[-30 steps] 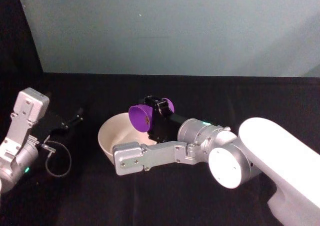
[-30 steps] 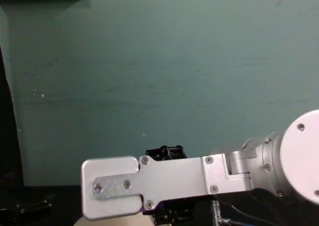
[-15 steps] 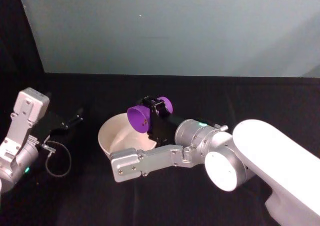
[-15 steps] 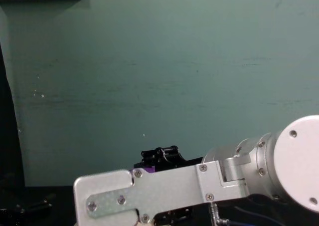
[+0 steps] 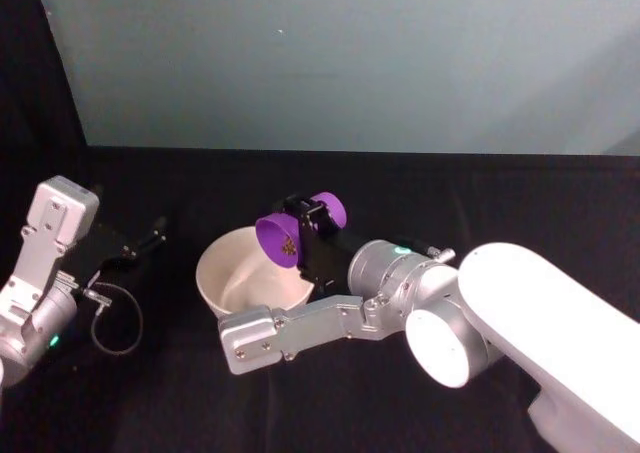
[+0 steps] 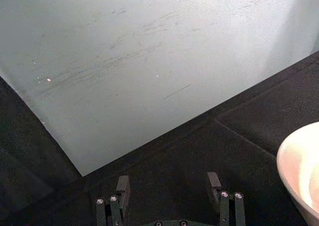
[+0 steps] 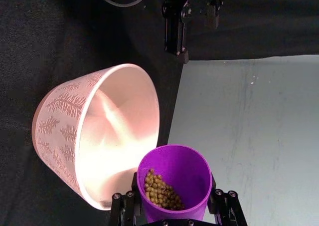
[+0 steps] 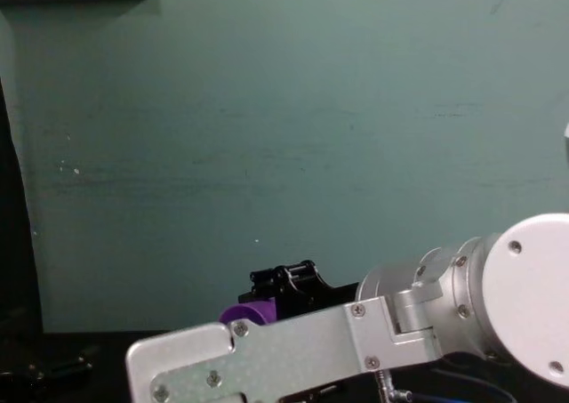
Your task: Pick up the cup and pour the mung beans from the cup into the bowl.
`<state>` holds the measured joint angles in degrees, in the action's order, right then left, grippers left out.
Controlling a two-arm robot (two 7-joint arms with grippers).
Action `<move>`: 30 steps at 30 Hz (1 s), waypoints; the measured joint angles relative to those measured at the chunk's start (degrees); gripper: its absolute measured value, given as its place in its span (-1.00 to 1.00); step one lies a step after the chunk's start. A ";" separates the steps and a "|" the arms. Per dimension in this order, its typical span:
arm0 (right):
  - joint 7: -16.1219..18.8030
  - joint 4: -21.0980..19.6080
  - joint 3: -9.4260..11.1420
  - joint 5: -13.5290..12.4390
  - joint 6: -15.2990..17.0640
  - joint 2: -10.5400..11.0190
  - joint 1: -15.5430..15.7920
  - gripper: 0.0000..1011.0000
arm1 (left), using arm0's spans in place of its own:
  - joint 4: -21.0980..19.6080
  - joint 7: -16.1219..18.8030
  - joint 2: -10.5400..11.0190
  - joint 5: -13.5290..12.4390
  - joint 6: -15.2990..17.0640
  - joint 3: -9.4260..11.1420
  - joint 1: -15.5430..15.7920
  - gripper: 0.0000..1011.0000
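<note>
The purple cup [image 5: 283, 237] hangs tipped on its side over the far right rim of the pale bowl [image 5: 222, 275], mouth turned toward the bowl. My right gripper [image 5: 312, 221] is shut on the cup [image 7: 174, 178], a black finger [image 7: 123, 206] on either side. The mung beans [image 7: 160, 191] lie heaped against the cup's lower wall, close to the lip; none show in the bowl [image 7: 65, 116]. The cup's edge [image 8: 243, 314] peeks out beside the right gripper [image 8: 286, 280]. My left gripper [image 6: 167, 206] rests open at the table's left [image 5: 148, 241], holding nothing, with the bowl's rim [image 6: 294, 166] nearby.
My right arm's silver link [image 5: 290, 333] crosses just in front of the bowl. A thin cable loop [image 5: 117, 320] lies on the black table beside the left arm. A teal wall [image 5: 350, 63] closes off the back of the table.
The right arm has turned the cup a little. The left arm has not moved.
</note>
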<state>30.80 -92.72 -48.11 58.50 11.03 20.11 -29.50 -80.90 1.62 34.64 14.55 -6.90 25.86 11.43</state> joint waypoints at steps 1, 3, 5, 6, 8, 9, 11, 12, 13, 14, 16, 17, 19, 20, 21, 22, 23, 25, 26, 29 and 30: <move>0.02 -0.05 -0.06 0.16 -0.01 0.02 -0.02 0.44 | 0.00 0.00 0.00 0.00 0.00 0.00 0.00 1.00; 0.05 -0.11 -0.16 0.44 -0.01 0.06 -0.05 0.44 | 0.00 0.00 0.00 0.00 0.00 0.00 0.00 1.00; 0.10 -0.18 -0.28 0.85 0.00 0.10 -0.08 0.44 | 0.00 0.00 0.00 0.00 0.00 0.00 0.00 1.00; 0.13 -0.24 -0.31 1.04 0.01 0.08 -0.10 0.44 | 0.00 0.00 0.00 0.00 0.00 0.00 0.00 1.00; 0.16 -0.31 -0.33 1.25 0.06 0.07 -0.12 0.44 | 0.00 0.00 0.00 0.00 0.00 0.00 0.00 1.00; 0.19 -0.36 -0.37 1.39 0.09 0.07 -0.13 0.44 | 0.00 0.00 0.00 0.00 0.00 0.00 0.00 1.00; 0.29 -0.49 -0.56 2.01 0.23 0.13 -0.15 0.44 | 0.00 0.00 0.00 0.00 0.00 0.00 0.00 1.00; 0.30 -0.51 -0.61 2.18 0.25 0.15 -0.16 0.44 | 0.00 0.00 0.00 0.00 0.00 0.00 0.00 1.00; 0.32 -0.52 -0.67 2.33 0.26 0.15 -0.19 0.44 | 0.00 0.00 0.00 0.00 0.00 0.00 0.00 1.00; 0.35 -0.52 -0.78 2.64 0.27 0.16 -0.24 0.44 | 0.00 0.00 0.00 0.00 0.00 0.00 0.00 1.00; 0.39 -0.52 -0.92 3.01 0.26 0.16 -0.30 0.44 | 0.00 0.00 0.00 0.00 0.00 0.00 0.00 1.00; 0.41 -0.52 -0.94 3.07 0.25 0.16 -0.31 0.44 | 0.00 0.00 0.00 0.00 0.00 0.00 0.00 1.00; 0.45 -0.51 -0.96 3.19 0.21 0.16 -0.32 0.44 | 0.00 0.00 0.00 0.00 0.00 0.00 0.00 1.00; 0.45 -0.51 -0.97 3.26 0.19 0.15 -0.33 0.44 | 0.00 0.00 0.00 0.00 0.00 0.00 0.00 1.00; 0.47 -0.50 -1.00 3.38 0.18 0.14 -0.34 0.44 | 0.00 0.00 0.00 0.00 0.00 0.00 0.00 1.00; 0.52 -0.50 -1.15 3.66 0.18 0.14 -0.41 0.44 | 0.00 0.00 0.00 0.00 0.00 0.00 0.00 1.00; 0.56 -0.53 -1.23 3.85 0.17 0.15 -0.46 0.44 | 0.00 0.00 0.00 0.00 0.00 0.00 0.00 1.00; 0.67 -0.61 -1.40 4.15 0.13 0.17 -0.52 0.44 | 0.00 0.00 0.00 0.00 0.00 0.00 0.00 1.00; 0.75 -0.68 -1.52 4.38 0.07 0.18 -0.55 0.44 | 0.00 0.00 0.00 0.00 0.00 0.00 0.00 1.00; 0.89 -0.80 -1.67 4.67 0.02 0.16 -0.57 0.44 | 0.00 0.00 0.00 0.00 0.00 0.00 0.00 1.00; 0.91 -0.81 -1.69 4.72 0.01 0.15 -0.58 0.44 | 0.00 0.00 0.00 0.00 0.00 0.00 0.00 1.00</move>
<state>31.71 -93.53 -49.79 63.22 11.04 20.27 -30.08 -80.90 1.62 34.65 14.55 -6.91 25.86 11.43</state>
